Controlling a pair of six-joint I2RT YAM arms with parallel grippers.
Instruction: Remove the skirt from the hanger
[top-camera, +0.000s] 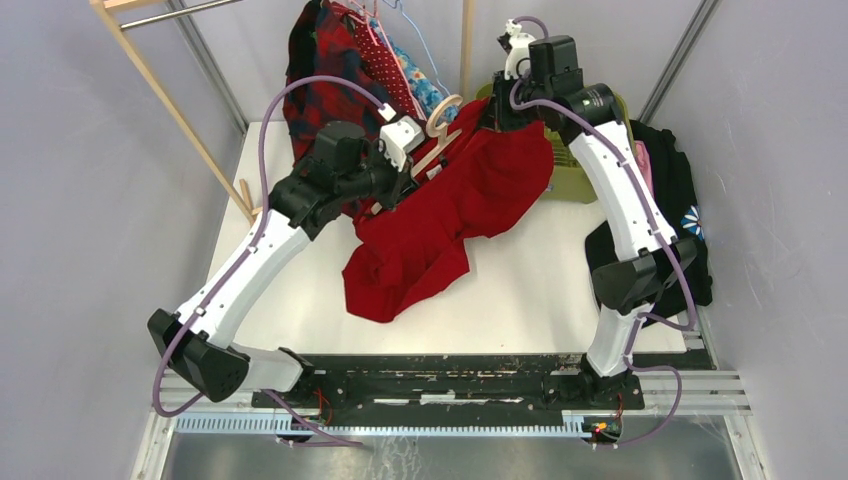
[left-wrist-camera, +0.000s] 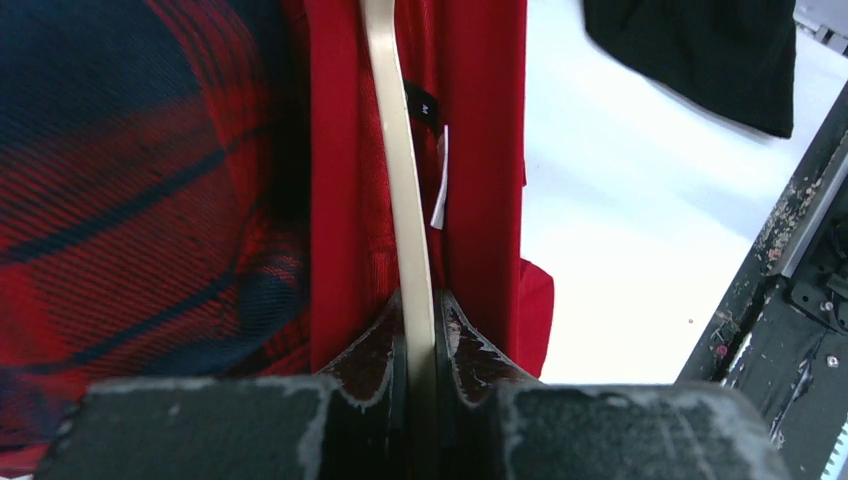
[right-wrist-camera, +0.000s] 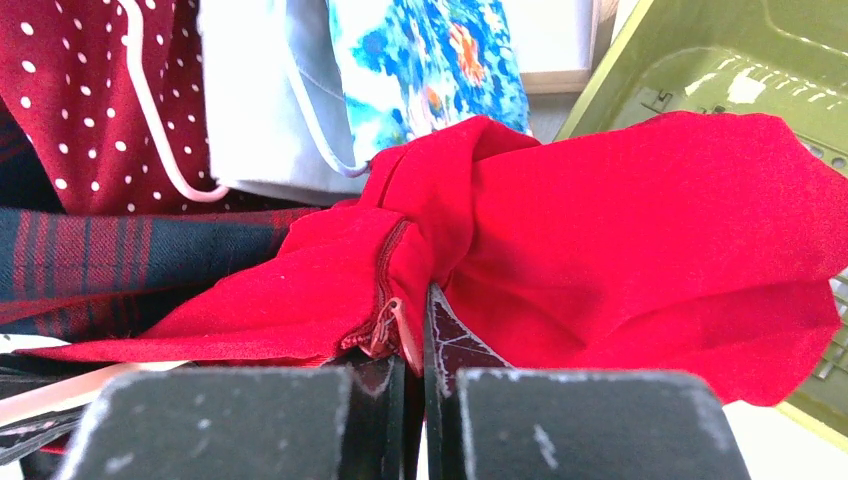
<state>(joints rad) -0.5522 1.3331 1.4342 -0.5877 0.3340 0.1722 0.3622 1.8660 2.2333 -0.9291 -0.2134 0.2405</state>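
Left gripper (left-wrist-camera: 420, 310) clamps the hanger (left-wrist-camera: 390, 130), right gripper (right-wrist-camera: 415, 335) pinches the skirt (right-wrist-camera: 640, 220); I'd pull it off toward three o'clock.

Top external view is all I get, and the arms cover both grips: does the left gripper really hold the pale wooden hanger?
Observer: Yes; the left wrist view shows the left gripper shut on the bar of the pale wooden hanger.
Operator: And the right?
Observer: The right gripper pinches the red fabric skirt beside its zipper.
Operator: Skirt free yet?
Observer: No; red cloth flanks the bar on both sides.
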